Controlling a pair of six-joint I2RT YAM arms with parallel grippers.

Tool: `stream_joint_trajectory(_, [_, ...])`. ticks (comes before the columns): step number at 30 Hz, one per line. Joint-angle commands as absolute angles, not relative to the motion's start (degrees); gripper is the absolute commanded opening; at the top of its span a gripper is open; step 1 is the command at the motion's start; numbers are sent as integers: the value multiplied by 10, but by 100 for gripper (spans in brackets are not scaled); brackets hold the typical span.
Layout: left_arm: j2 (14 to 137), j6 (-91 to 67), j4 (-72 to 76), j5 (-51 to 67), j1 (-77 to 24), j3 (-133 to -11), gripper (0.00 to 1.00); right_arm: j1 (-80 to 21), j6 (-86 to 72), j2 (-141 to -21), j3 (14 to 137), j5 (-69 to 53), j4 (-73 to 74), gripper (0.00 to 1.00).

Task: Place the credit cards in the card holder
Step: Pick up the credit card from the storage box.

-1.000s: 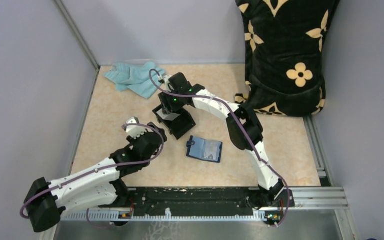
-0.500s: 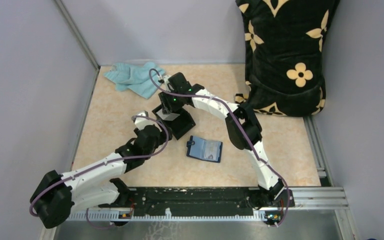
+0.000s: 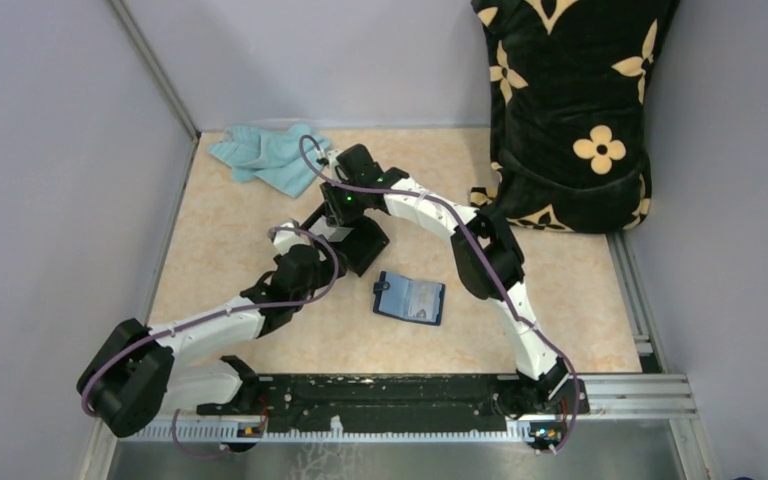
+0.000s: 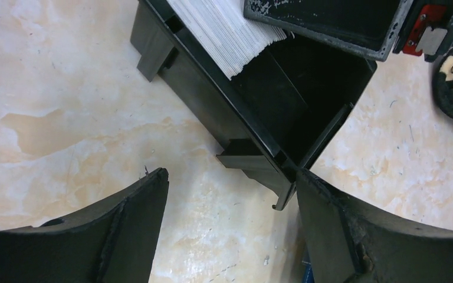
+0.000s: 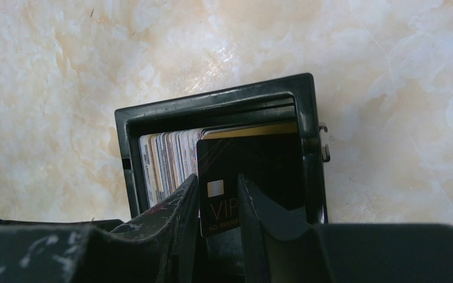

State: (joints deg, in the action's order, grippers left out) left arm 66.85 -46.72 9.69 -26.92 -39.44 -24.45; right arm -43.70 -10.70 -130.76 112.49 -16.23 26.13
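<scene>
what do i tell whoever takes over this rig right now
Left gripper: open wide, empty, at a corner of the black box.
Right gripper: jaws a narrow gap apart, down in the box at a black VIP card; no firm grip visible.
Cards: standing in a stack inside the box.
Card holder: lying open on the table, to the right of the box and nearer the arm bases.
Done: nothing clearly; what the holder already contains is unclear.
Left: grip a card, lift it out, slide it into the holder, then repeat for the others.
</scene>
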Motion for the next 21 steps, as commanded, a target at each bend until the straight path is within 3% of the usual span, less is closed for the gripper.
stream_joint_trajectory(1, [694,-464,112,-260,-378,-247,84,-446,-116,-1272,1120,-182,253,27])
stream_joint_trajectory(8, [695,-468,109,-253,-363,-237,84,-446,-117,-1253,1114,-175,251,24])
stream_joint_trajectory(21, [659,-466,84,-262,-358,-237,84,-446,-102,-1238,1112,-128,251,0])
